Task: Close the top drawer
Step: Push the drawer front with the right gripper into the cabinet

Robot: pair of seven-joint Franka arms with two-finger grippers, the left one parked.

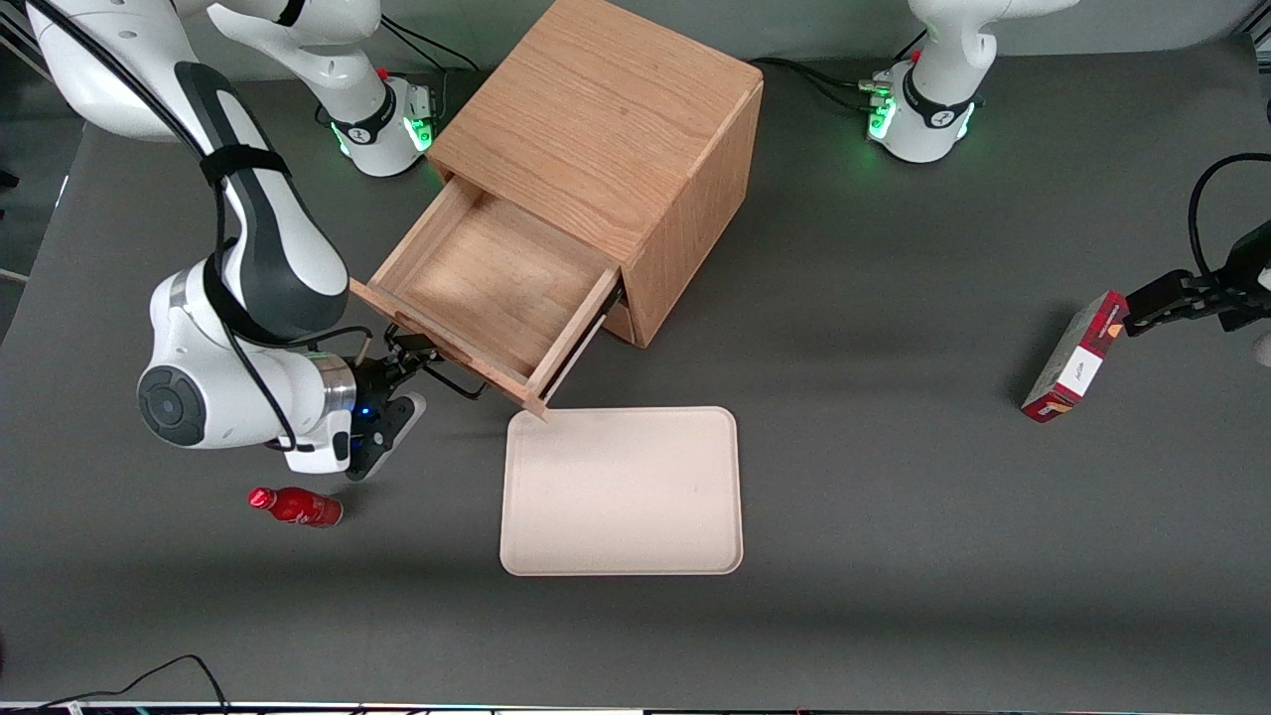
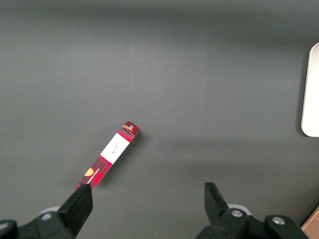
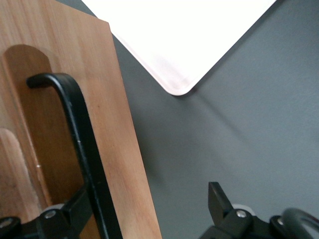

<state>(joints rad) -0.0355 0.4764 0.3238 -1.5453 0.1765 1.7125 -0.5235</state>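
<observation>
The top drawer [image 1: 496, 283] of the light oak cabinet [image 1: 596, 109] stands pulled far out, and its shallow box is empty. A thin black bar handle [image 1: 452, 382] runs along its flat front panel [image 3: 107, 89]. My right gripper [image 1: 407, 382] is open at the drawer front, on the side nearer the front camera. In the right wrist view the handle [image 3: 75, 114] and the panel's edge lie between the spread fingers of the gripper [image 3: 148, 196]. One finger [image 3: 75, 209] is next to the handle bar; the other finger [image 3: 217, 199] hangs over bare table.
A pale tray [image 1: 623, 492] lies on the grey table just in front of the drawer's corner, nearer the front camera. A small red bottle [image 1: 295, 506] stands upright near my wrist. A red box [image 1: 1072, 357] stands toward the parked arm's end.
</observation>
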